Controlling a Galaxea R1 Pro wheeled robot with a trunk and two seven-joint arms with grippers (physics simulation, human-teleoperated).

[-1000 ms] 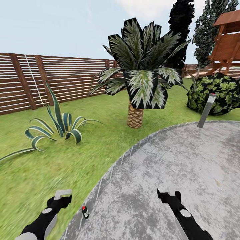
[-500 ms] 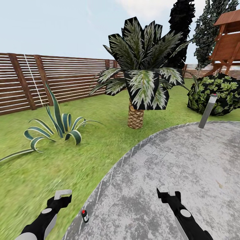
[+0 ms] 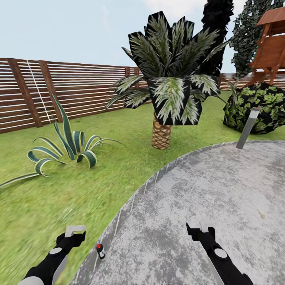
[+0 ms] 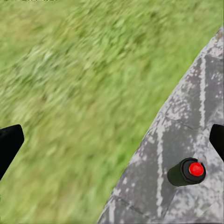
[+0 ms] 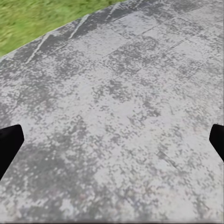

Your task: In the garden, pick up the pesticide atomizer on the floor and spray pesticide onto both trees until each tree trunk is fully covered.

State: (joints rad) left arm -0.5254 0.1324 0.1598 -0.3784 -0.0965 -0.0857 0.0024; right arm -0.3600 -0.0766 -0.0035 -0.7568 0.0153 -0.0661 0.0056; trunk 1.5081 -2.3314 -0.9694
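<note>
The pesticide atomizer point(image 3: 100, 251), a small dark bottle with a red top, stands on the grey stone paving point(image 3: 206, 190) right at its border with the grass floor point(image 3: 59, 198). My left gripper point(image 3: 75, 233) hangs open just left of it, a short gap away. In the left wrist view the atomizer point(image 4: 186, 171) sits on the paving near one finger of the open left gripper point(image 4: 114, 140), not between the jaws. My right gripper point(image 3: 200, 230) is open over bare paving, as the right wrist view point(image 5: 112, 140) also shows. The trees are in view.
A short palm point(image 3: 161, 134) stands ahead on the lawn and a striped agave point(image 3: 69, 148) to the left. A slatted wooden fence point(image 3: 79, 91) runs behind. At the right are a grey bollard point(image 3: 247, 128), a leafy bush point(image 3: 257, 107) and a wooden playhouse point(image 3: 271, 47).
The whole view has shifted slightly, so the camera has moved a little. Both arms and the atomizer keep nearly the same places in the picture.
</note>
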